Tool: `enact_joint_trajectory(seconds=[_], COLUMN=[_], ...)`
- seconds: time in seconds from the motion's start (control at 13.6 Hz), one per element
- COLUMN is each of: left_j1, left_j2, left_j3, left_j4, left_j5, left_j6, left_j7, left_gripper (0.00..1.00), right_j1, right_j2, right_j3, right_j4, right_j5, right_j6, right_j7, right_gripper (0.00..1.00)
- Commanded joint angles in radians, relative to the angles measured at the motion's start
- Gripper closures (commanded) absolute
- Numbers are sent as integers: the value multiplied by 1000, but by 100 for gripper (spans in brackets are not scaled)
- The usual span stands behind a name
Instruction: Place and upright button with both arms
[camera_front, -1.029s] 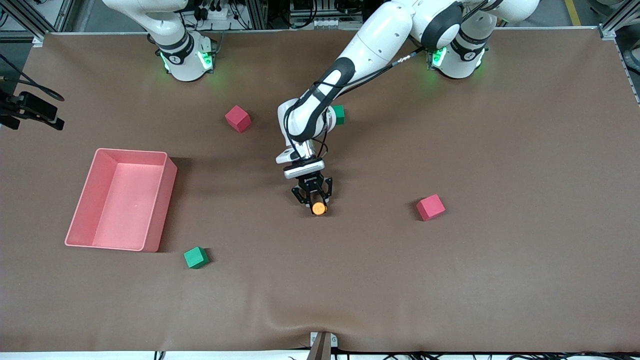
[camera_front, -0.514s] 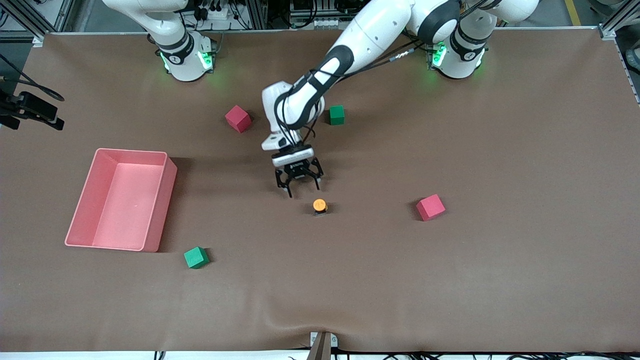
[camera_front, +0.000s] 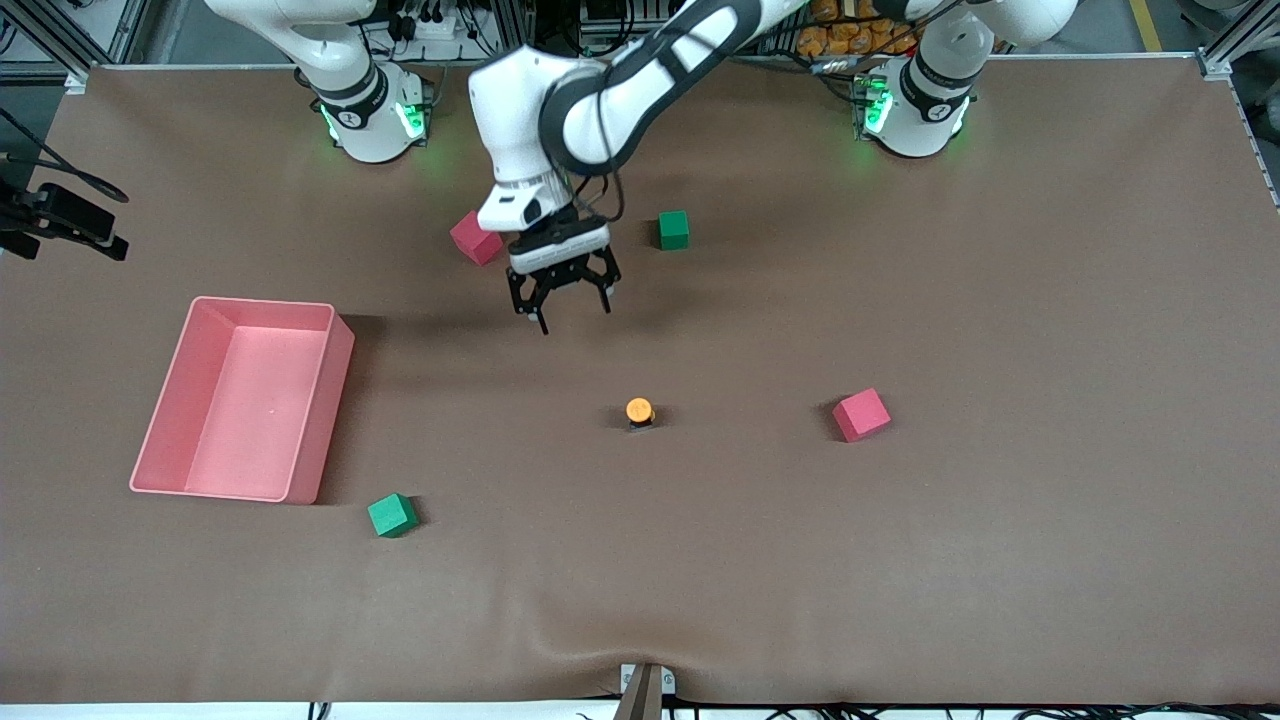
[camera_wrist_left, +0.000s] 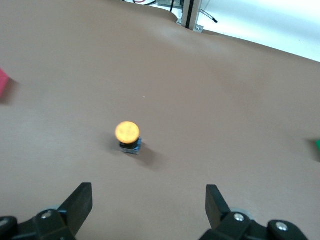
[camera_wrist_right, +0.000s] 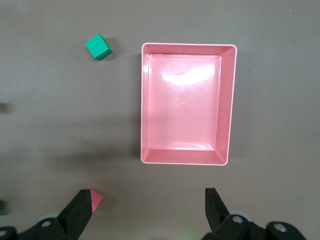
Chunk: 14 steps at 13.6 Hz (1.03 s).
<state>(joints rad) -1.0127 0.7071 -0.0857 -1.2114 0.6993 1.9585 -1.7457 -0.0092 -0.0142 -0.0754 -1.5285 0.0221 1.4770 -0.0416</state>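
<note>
The button (camera_front: 639, 411) stands upright on the brown table, orange cap up, black body below, free of both grippers. It also shows in the left wrist view (camera_wrist_left: 128, 136). My left gripper (camera_front: 575, 312) is open and empty, raised over the table between the button and the arms' bases; its fingers (camera_wrist_left: 80, 200) are spread wide. My right gripper (camera_wrist_right: 147, 200) is open and empty, held high over the right arm's end of the table; it is at the far left edge of the front view.
A pink bin (camera_front: 325, 420) sits toward the right arm's end, also in the right wrist view (camera_wrist_right: 230, 100). Red cubes (camera_front: 476, 238) (camera_front: 861, 414) and green cubes (camera_front: 674, 229) (camera_front: 392, 515) lie scattered around the button.
My left gripper let go of the button, opened, rose and pulled back toward the bases. The button stays upright where it was set.
</note>
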Motion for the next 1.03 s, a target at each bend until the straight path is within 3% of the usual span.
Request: enact_joint_trajectory(seconds=[0.0, 0.96], left_j1=[80, 580], left_j2=[-122, -313], left_j3=[-3, -9], left_j4=[-42, -39], left_j5=[-75, -412], left_j6=[-59, -155], left_j7=[136, 782], left_gripper=[0, 0], right_j1=[-12, -12], right_j2=[3, 3], right_j3=[9, 9], right_j4=[13, 13], right_j5=[1, 1], right_j6=[-4, -4], right_j7=[3, 3], right_gripper=[0, 0])
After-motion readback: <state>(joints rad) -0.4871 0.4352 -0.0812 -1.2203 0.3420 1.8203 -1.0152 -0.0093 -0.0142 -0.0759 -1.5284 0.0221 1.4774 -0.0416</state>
